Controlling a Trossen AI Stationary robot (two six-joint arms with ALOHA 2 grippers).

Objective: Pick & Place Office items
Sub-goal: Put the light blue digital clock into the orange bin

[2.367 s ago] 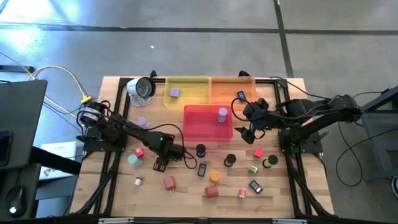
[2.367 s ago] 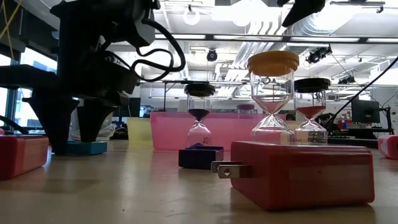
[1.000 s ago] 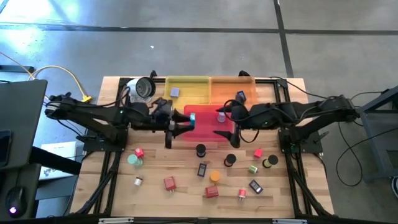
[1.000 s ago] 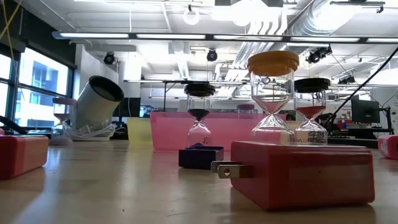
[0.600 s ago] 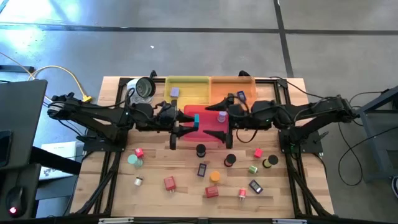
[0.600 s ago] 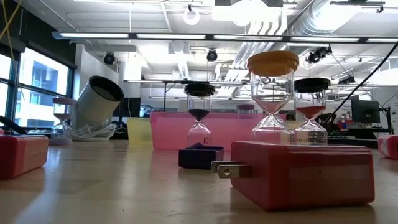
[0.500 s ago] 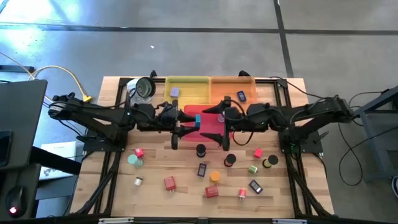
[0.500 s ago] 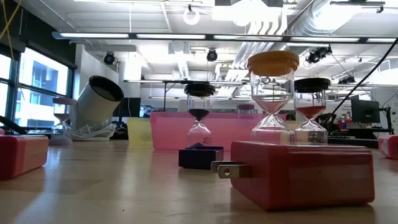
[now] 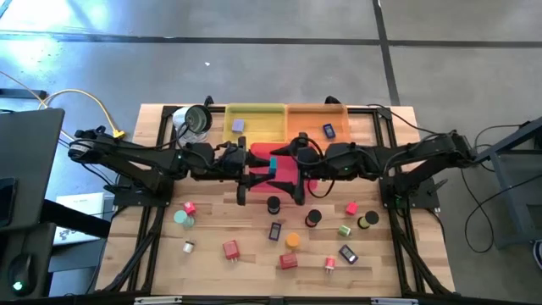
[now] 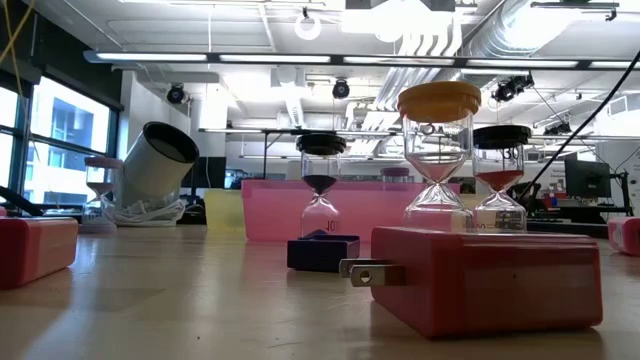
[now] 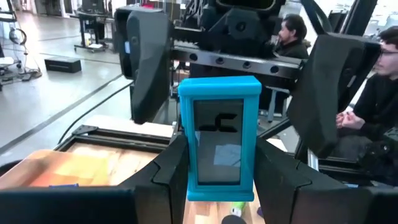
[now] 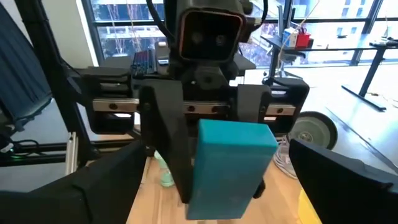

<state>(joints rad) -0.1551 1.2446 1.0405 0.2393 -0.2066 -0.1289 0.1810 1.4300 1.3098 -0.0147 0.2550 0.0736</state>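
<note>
Both arms meet over the pink tray [image 9: 292,182], mid-desk toward the far edge. The left gripper [image 9: 257,174] has its jaws pinching a blue rectangular piece [image 11: 219,146] — upright, a pale window in its face, held by its narrow sides. The right gripper [image 9: 288,174] faces it from the opp. side, jaws spread wide w/ a finger on either side of the piece; from the right wrist view they look clear of it, though contact is hard to rule out.

Rest of the office items: a lilac piece [image 9: 239,125] in the yellow tray [image 9: 256,111], a dark blue piece [image 9: 329,130] in the orange tray [image 9: 340,113]. Loose on the desk's near half — black cylinders [image 9: 273,205], an orange cylinder [image 9: 292,240], red blocks [image 9: 230,249], a teal cylinder [image 9: 180,218]. The silver-rimmed round object [image 9: 195,119] sits at the far-left corner.

Low view: an orange-capped sand timer [image 10: 438,160] behind a red block w/ plug prongs [image 10: 485,277]. Two people [image 11: 379,106] sit beyond the desk.
</note>
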